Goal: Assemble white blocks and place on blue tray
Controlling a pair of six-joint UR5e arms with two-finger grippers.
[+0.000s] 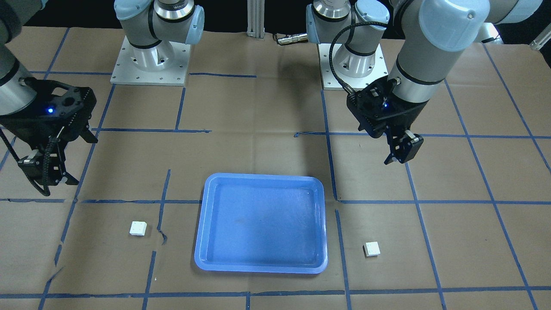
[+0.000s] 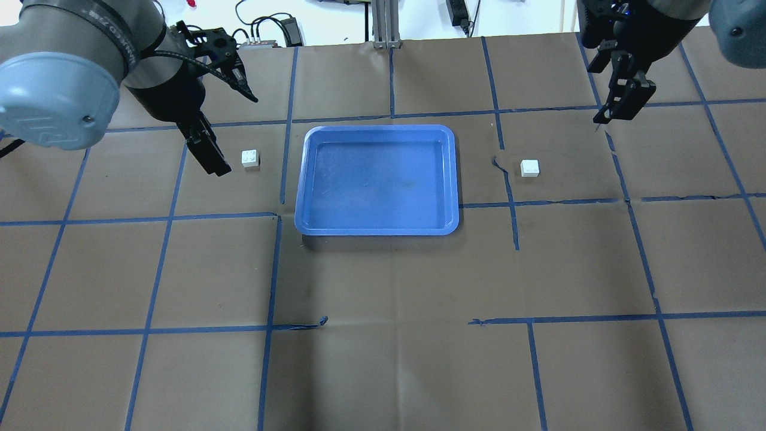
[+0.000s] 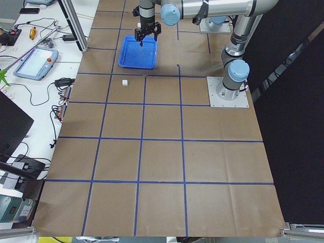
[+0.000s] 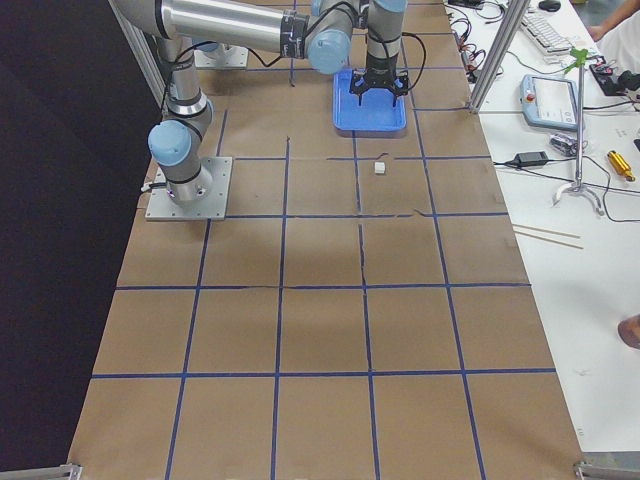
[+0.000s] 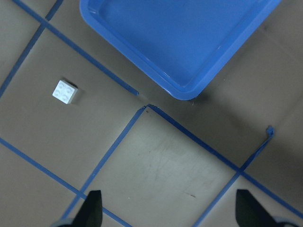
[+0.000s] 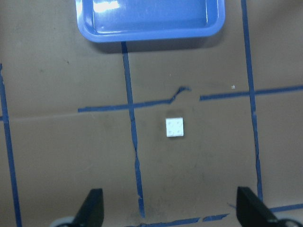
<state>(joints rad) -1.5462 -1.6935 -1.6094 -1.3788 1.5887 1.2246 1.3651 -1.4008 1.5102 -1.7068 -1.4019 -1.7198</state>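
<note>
The blue tray [image 2: 377, 128] lies empty at mid-table, also in the front view [image 1: 260, 177]. One white block [image 2: 251, 158] sits on the paper left of the tray, and shows in the left wrist view [image 5: 65, 91]. My left gripper [image 2: 239, 136] hovers above and beside it, open and empty [image 5: 169, 213]. The other white block [image 2: 529, 168] sits right of the tray [image 6: 174, 127]. My right gripper [image 1: 82, 160] [image 6: 170, 213] is open and empty, raised further out to the right of that block. The blocks lie apart.
Brown paper with a blue tape grid covers the table. The arm bases [image 1: 150, 60] [image 1: 353, 64] stand at the robot's edge. A side desk with a tablet [image 3: 35, 61] and cables runs beyond the far edge.
</note>
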